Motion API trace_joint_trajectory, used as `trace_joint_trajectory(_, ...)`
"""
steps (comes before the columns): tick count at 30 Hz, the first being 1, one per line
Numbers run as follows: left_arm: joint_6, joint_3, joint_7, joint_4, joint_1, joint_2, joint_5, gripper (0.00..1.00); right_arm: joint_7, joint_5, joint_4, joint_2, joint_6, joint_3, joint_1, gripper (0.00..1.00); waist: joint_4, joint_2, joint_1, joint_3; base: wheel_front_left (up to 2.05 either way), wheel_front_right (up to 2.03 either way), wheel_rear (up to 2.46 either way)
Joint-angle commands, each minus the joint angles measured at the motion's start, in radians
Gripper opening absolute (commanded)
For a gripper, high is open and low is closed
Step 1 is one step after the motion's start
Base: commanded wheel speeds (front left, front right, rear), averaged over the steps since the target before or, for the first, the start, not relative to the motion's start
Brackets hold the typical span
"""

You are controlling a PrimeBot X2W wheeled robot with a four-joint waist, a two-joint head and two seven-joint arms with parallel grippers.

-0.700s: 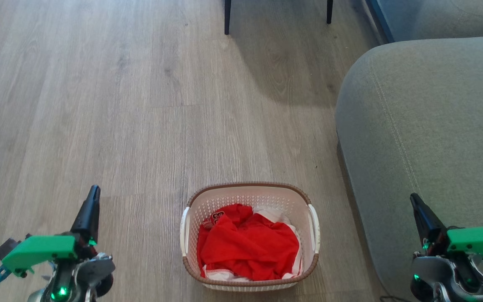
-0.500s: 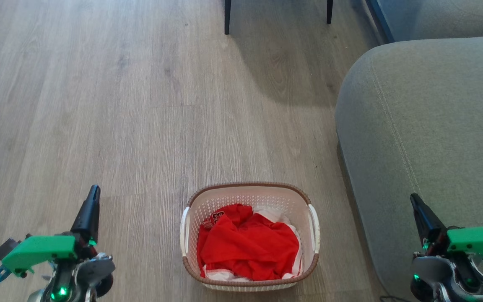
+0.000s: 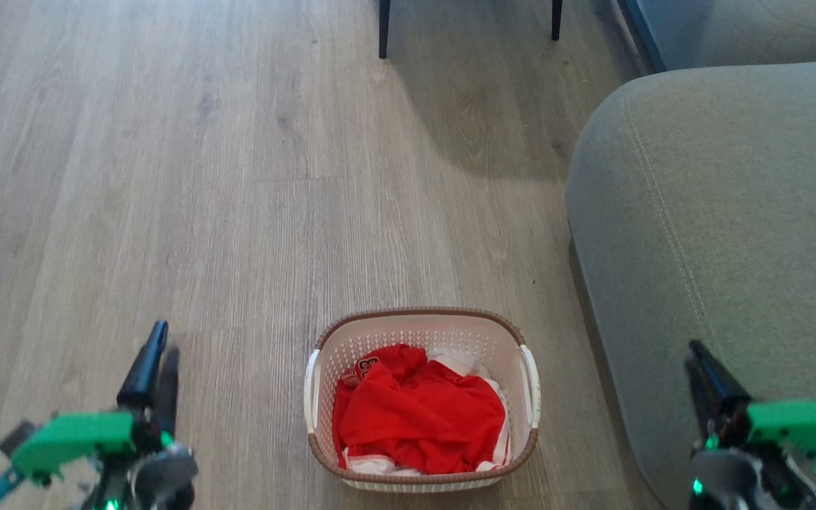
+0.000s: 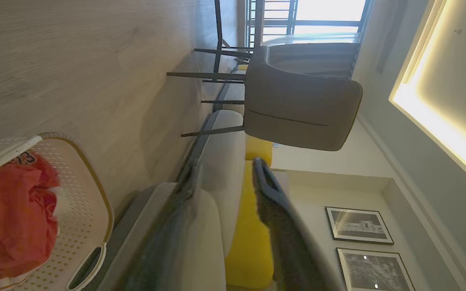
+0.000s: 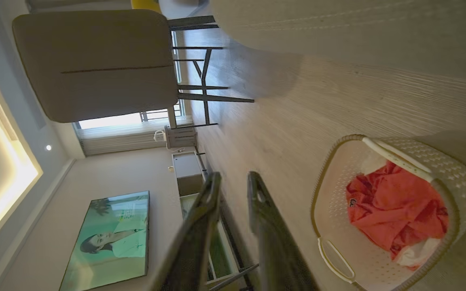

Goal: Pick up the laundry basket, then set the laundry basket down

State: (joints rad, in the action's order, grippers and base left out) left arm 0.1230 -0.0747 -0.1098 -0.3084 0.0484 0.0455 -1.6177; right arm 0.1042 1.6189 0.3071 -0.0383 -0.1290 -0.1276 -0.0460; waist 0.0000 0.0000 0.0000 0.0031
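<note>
Hovering low at the lower left of the head view, the left gripper [image 3: 164, 338] points its two dark fingers [image 4: 275, 214] up and away from the robot, above the wood floor [image 3: 202, 177]. In its wrist view those fingers stand well apart, so it is released and holds nothing. The right gripper [image 3: 697, 350] sits at the lower right, leaning slightly inward. It is blurred in the head view, but its wrist view shows a narrow gap between the fingertips, so it seems slightly parted and grips nothing.

The basket [image 3: 418, 310] stands upright on the floor between the two grippers, at the bottom middle of the head view and well apart from both. Its white handles [image 3: 311, 389] sit on its left and right sides, one toward each gripper, and neither gripper touches them. Red and white clothes [image 3: 418, 414] lie crumpled inside, below the brown rim.

A grey sofa [image 3: 720, 212] takes up the right of the head view, near the basket's right side with a strip of floor between them. The right gripper shows in front of the sofa's edge, and whether they touch I cannot tell. Two dark chair legs [image 3: 383, 28] stand on the floor at the top. The left wrist view shows a padded chair [image 4: 297, 109] on thin dark legs beyond the sofa.
</note>
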Motion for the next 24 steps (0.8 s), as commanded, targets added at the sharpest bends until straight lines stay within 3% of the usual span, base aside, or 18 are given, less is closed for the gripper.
trace_joint_trajectory(1, 0.0, 0.0, 0.0, -0.008, -0.007, 0.0, 0.0, 1.0, 0.0, 0.0, 0.009, 0.002, 0.0, 0.001, 0.005, 1.0, 0.0, 0.0, 0.0, 0.0, 0.0, 0.0, 0.0)
trace_joint_trajectory(13, -0.01, 0.02, 0.032, 0.018, -0.032, 0.0, 0.032, 1.0, -0.032, -0.023, 0.002, 0.003, 0.0, 0.023, 0.028, 1.0, 0.001, 0.0, 0.0, -0.003, 0.0, 0.0, 0.0)
trace_joint_trajectory(24, -0.034, 0.042, 0.065, 0.072, -0.036, 0.0, 0.145, 1.0, -0.064, -0.129, -0.035, 0.001, 0.0, 0.021, 0.033, 1.0, 0.0, 0.0, 0.0, -0.011, 0.0, 0.0, 0.0)
